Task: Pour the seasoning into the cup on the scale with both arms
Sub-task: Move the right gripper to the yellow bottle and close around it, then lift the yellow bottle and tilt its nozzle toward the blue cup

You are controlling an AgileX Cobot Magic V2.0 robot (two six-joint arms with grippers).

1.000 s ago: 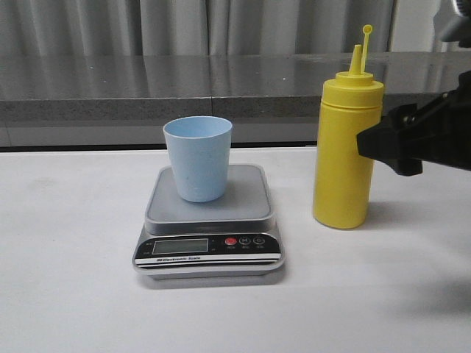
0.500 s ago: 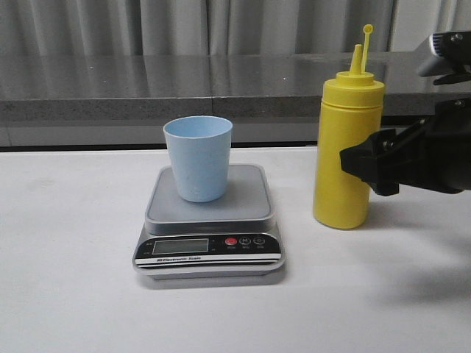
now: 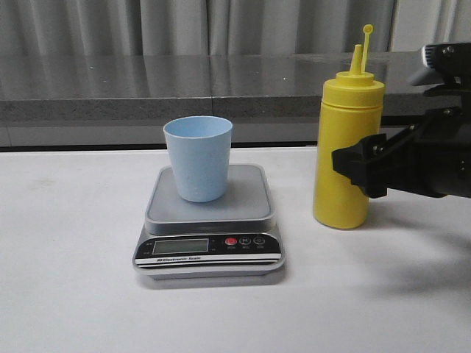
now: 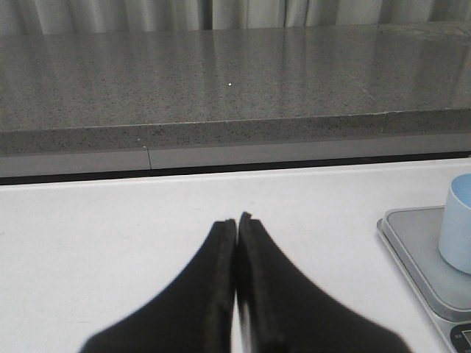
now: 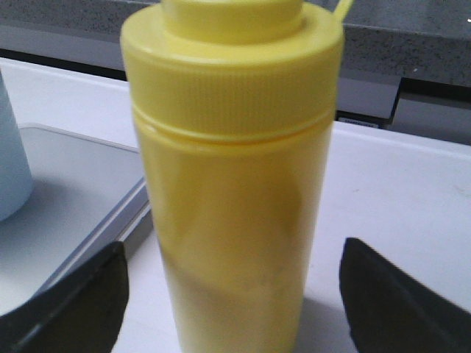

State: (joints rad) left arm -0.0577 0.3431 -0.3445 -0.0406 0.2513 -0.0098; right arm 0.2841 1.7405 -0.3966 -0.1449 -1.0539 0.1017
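Observation:
The yellow seasoning bottle [image 3: 346, 147] stands upright on the white table, right of the scale [image 3: 210, 228]. The pale blue cup [image 3: 197, 158] stands on the scale's platform. My right gripper [image 3: 358, 170] reaches in from the right at the bottle's mid height, open. In the right wrist view the bottle [image 5: 232, 176] fills the gap between the two spread fingers [image 5: 73, 301], with space on both sides. My left gripper [image 4: 237, 220] is shut and empty over bare table, left of the scale [image 4: 423, 250] and cup [image 4: 456, 224]; it is out of the front view.
A grey stone ledge [image 3: 147, 84] runs along the table's back edge, with curtains behind it. The bottle's tethered cap [image 3: 367, 31] sticks up beside its nozzle.
My right gripper has moved left toward the seasoning bottle, its fingers now overlapping the bottle's body. Bottle, cup and scale have stayed put.

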